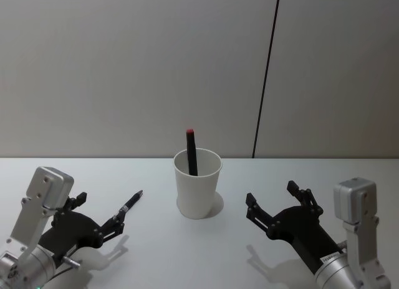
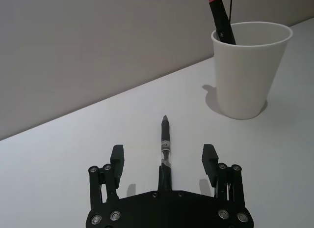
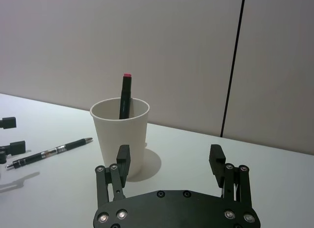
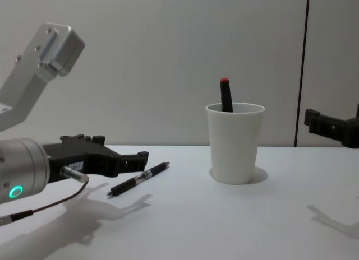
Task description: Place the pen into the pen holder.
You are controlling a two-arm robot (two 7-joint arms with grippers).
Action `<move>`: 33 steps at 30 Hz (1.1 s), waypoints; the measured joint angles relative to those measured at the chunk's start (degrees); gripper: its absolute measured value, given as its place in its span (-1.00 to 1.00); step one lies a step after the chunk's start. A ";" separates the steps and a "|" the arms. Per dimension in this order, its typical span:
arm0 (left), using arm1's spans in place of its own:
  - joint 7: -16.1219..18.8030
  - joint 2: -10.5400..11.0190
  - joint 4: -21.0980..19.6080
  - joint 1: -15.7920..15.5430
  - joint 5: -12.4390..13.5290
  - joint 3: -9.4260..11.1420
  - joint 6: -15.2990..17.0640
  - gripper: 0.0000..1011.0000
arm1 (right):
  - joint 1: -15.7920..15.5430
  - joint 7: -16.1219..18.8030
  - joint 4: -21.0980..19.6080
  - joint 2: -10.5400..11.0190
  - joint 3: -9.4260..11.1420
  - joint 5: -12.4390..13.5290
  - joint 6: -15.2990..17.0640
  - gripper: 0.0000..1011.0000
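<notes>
The job is at the grabbing step. The thin black pen with silver bands [image 2: 166,144] is not in the cup yet. It looks to be lying flat on the white table [image 1: 156,251], to the left of the plain white paper cup [image 1: 197,183] and a little nearer. Its tip points toward the far wall.

The left claw [image 2: 163,152] is low by the table, and its two black fingers are spread wide. The pen's back end lies in the gap between them, but the fingers do not squeeze it. The claw has hold of nothing.

The right claw [image 1: 271,194] waits to the right of the cup, wide open too, with nothing in it.

A fat black marker with a red cap [image 1: 191,151] already stands in the cup and leans on the far rim.

Next, I think the left claw must pinch the pen, lift it, tip it upright, carry it right over the cup and let go beside the marker, taking care not to bump the light cup.
</notes>
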 joint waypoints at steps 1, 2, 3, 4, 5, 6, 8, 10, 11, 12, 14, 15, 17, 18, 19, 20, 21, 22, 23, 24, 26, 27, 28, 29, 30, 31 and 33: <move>-0.23 -0.07 0.31 -0.17 -0.01 0.00 0.01 0.98 | 0.00 0.00 0.00 0.00 0.00 0.00 0.00 0.98; -0.57 -0.22 0.97 -0.55 -0.03 0.02 0.01 0.98 | 0.00 0.00 0.00 0.00 0.00 -0.01 0.00 0.98; -0.73 -0.32 1.38 -0.79 -0.03 0.05 0.02 0.98 | 0.00 0.00 0.00 0.00 0.00 0.00 0.00 0.98; -1.10 -0.47 1.99 -1.15 -0.04 0.13 0.01 0.98 | 0.00 0.00 0.00 0.00 0.00 -0.01 0.00 0.98; -1.10 -0.47 1.99 -1.15 -0.04 0.13 0.01 0.98 | 0.00 0.00 0.00 0.00 0.00 -0.01 0.00 0.98; -1.53 -0.65 2.78 -1.55 -0.04 0.22 0.01 0.98 | 0.00 0.00 0.00 0.00 0.00 -0.01 0.00 0.98; -2.06 -0.88 3.75 -2.04 -0.03 0.37 0.01 0.98 | 0.00 0.00 0.00 0.00 0.00 -0.01 0.00 0.98; -2.45 -1.02 4.40 -2.36 -0.01 0.47 -0.01 0.98 | 0.00 0.00 0.01 0.00 0.00 -0.02 0.00 0.98; -2.76 -1.18 5.04 -2.65 0.01 0.56 -0.03 0.98 | 0.00 0.00 0.00 0.00 0.00 -0.02 0.00 0.98; -2.91 -1.29 5.46 -2.83 0.03 0.62 -0.05 0.98 | 0.00 0.00 0.00 0.00 0.00 -0.02 0.00 0.98; -3.30 -1.51 6.33 -3.20 0.10 0.74 -0.13 0.98 | 0.00 0.00 0.00 0.00 0.00 -0.02 0.00 0.98; -3.30 -1.51 6.33 -3.20 0.10 0.74 -0.13 0.98 | 0.00 0.00 0.00 0.00 0.00 -0.02 0.00 0.98; -3.69 -1.75 7.26 -3.55 0.17 0.83 -0.22 0.98 | 0.00 0.00 0.01 0.00 0.00 -0.02 0.00 0.98; -3.93 -1.90 7.78 -3.74 0.23 0.88 -0.28 0.98 | 0.00 0.00 0.01 0.00 0.00 -0.03 0.00 0.98; -4.01 -1.99 8.01 -3.85 0.24 0.89 -0.30 0.98 | 0.00 0.00 0.01 0.00 0.00 -0.03 0.00 0.98; -4.20 -2.14 8.56 -4.00 0.28 0.91 -0.36 0.98 | 0.01 0.00 0.00 0.00 0.00 -0.03 0.00 0.98; -4.28 -2.21 8.79 -4.07 0.29 0.92 -0.38 0.98 | 0.00 0.00 0.00 0.00 0.01 -0.03 0.00 0.98; -4.38 -2.28 9.02 -4.15 0.31 0.91 -0.40 0.98 | 0.00 0.00 0.01 0.00 0.00 -0.02 0.00 0.98; -4.45 -2.36 9.23 -4.20 0.32 0.92 -0.41 0.98 | 0.00 0.00 0.01 0.00 0.00 -0.03 0.00 0.98; -4.52 -2.44 9.45 -4.26 0.32 0.92 -0.42 0.98 | 0.00 0.00 0.01 0.00 0.00 -0.03 0.00 0.98; -4.72 -2.69 10.10 -4.45 0.34 0.90 -0.45 0.98 | 0.00 0.00 0.01 0.00 0.00 -0.03 0.00 0.98; -4.81 -2.77 10.28 -4.49 0.34 0.89 -0.47 0.98 | 0.01 0.00 0.01 0.00 0.00 -0.03 0.00 0.98; -4.91 -2.92 10.66 -4.58 0.34 0.85 -0.50 0.98 | 0.00 0.00 0.01 0.00 0.00 -0.03 0.00 0.98; -4.97 -3.02 10.90 -4.65 0.34 0.81 -0.51 0.98 | 0.00 0.00 0.01 0.00 0.00 -0.03 0.00 0.98; -5.03 -3.10 11.08 -4.70 0.34 0.78 -0.53 0.98 | 0.00 0.00 0.01 0.00 0.00 -0.03 0.00 0.98; -5.14 -3.24 11.43 -4.78 0.34 0.74 -0.56 0.98 | 0.00 0.00 0.01 0.00 0.00 -0.02 0.00 0.98; -5.27 -3.42 11.81 -4.88 0.32 0.66 -0.60 0.98 | 0.00 0.00 0.01 0.00 0.00 -0.03 0.00 0.98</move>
